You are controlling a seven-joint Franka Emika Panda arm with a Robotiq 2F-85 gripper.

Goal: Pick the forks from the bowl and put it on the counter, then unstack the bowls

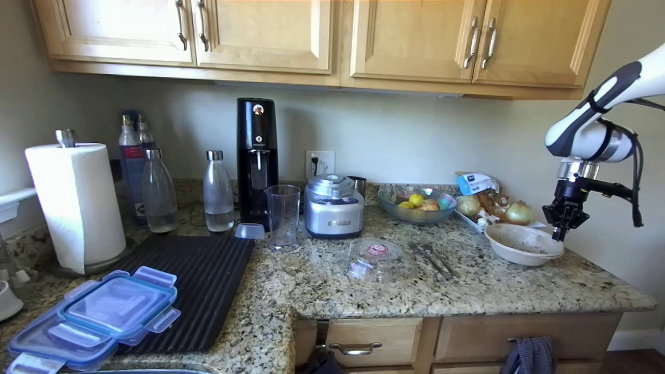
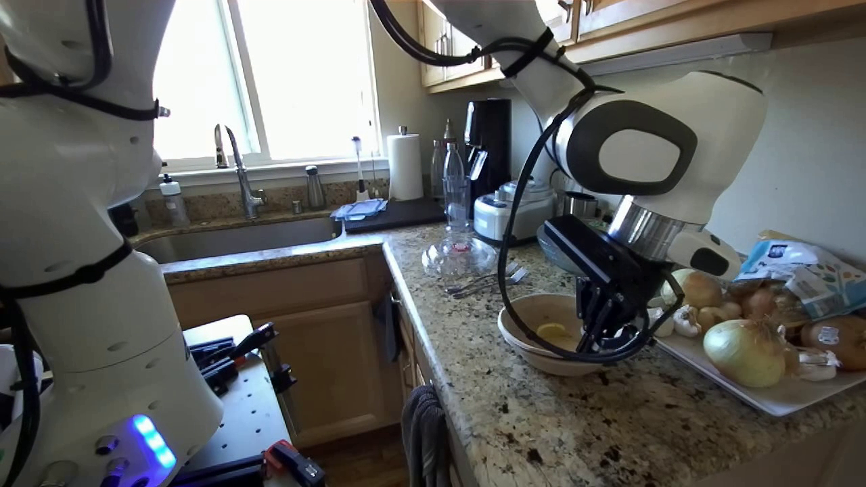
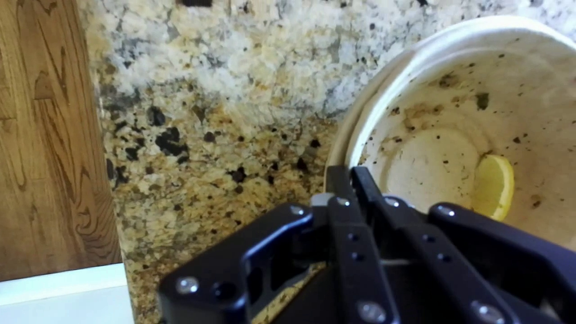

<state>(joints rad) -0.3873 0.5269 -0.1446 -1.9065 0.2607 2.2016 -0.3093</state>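
Two off-white bowls stand stacked on the granite counter [image 1: 499, 291]. The upper bowl [image 3: 423, 153] has food bits and a lemon wedge [image 3: 494, 186] in it. The lower bowl [image 3: 344, 137] shows as an outer rim just outside it. The stack also shows in both exterior views [image 1: 514, 255] [image 2: 531, 355]. My gripper [image 3: 350, 170] points down at the bowls' edge. Its fingertips are nearly together, with the upper bowl's rim between them. In an exterior view my gripper [image 1: 558, 235] is at the stack's edge. The forks [image 1: 439, 261] lie on the counter, also seen in an exterior view [image 2: 488, 281].
A tray [image 2: 717, 379] of onions and garlic is beside the bowls, near the wall. A glass fruit bowl [image 1: 387, 208], a food processor [image 1: 335, 213] and a clear plastic lid [image 1: 379, 262] stand further along. The counter's edge [image 3: 110, 202] is near the bowls.
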